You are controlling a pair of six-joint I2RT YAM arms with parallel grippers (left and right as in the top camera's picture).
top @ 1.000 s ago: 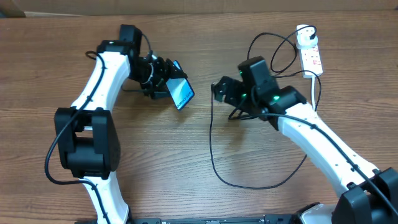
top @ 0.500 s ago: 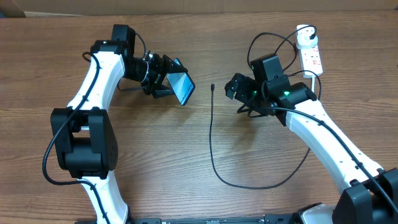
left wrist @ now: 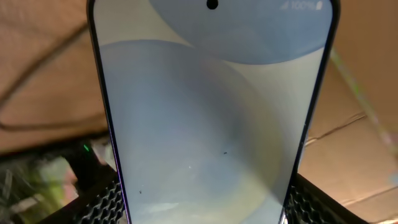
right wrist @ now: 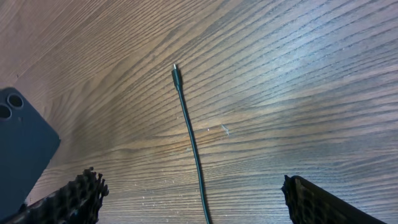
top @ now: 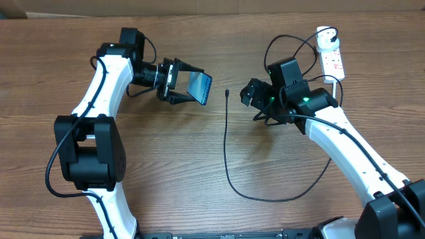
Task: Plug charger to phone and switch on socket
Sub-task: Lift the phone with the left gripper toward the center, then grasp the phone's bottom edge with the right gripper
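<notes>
The phone, its blue-teal screen lit, is held off the table with my left gripper shut on its lower part. In the left wrist view the phone fills the frame between the ribbed pads. The charger's black cable lies on the wood, its connector tip just right of the phone. My right gripper is open beside that tip. In the right wrist view the cable runs between the open fingers and touches neither; its tip points away. The socket lies far right.
The cable loops along the table's near side and back up to a round white adapter on the power strip. The phone's dark back with its camera lenses shows at the lower left of the right wrist view.
My right gripper has drawn back to the right, away from the cable tip, which now lies bare on the table. The left gripper has turned the phone and shifted it slightly right.
</notes>
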